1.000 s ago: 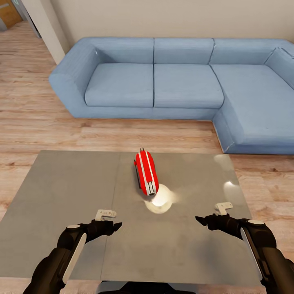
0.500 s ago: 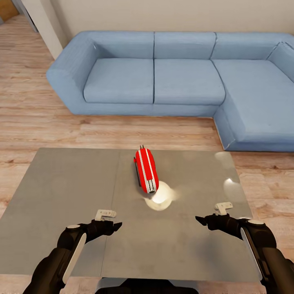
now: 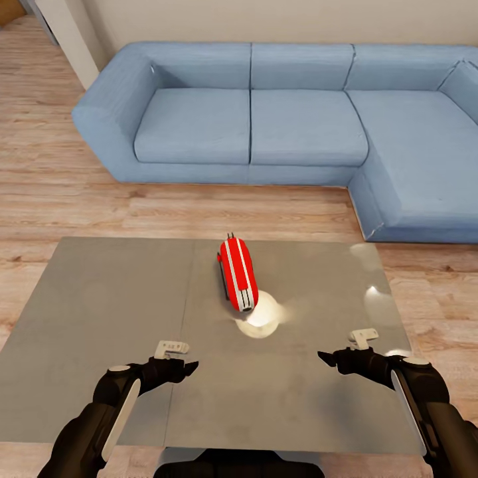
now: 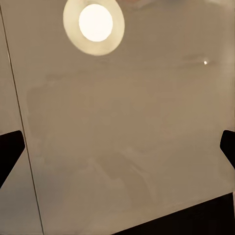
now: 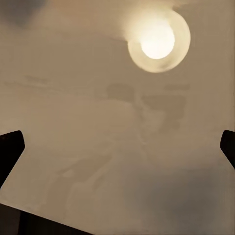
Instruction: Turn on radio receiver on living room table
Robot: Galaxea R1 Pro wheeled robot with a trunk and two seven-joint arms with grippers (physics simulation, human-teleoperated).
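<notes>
**Radio on the table ahead of both grippers, untouched**

The head view takes in the living room: a blue sofa (image 3: 279,126) along the far wall, wood floor (image 3: 60,199), and the grey table (image 3: 99,318) with a seam across its top. The radio receiver (image 3: 236,274) stands on its narrow striped edge near the table's middle, ahead of and between the left gripper (image 3: 189,366) and the right gripper (image 3: 326,359), well apart from both; a round lamp glare (image 3: 260,320) lies just in front of it. The wrist views show what the head view cannot: each gripper's dark fingertips (image 4: 10,152) (image 5: 11,149) sit far apart over bare tabletop, so both appear spread wide. Compared with a second ago, the sofa and table sit slightly higher and nearer in the frame, probably the camera moving; the arms hold the same pose.
</notes>
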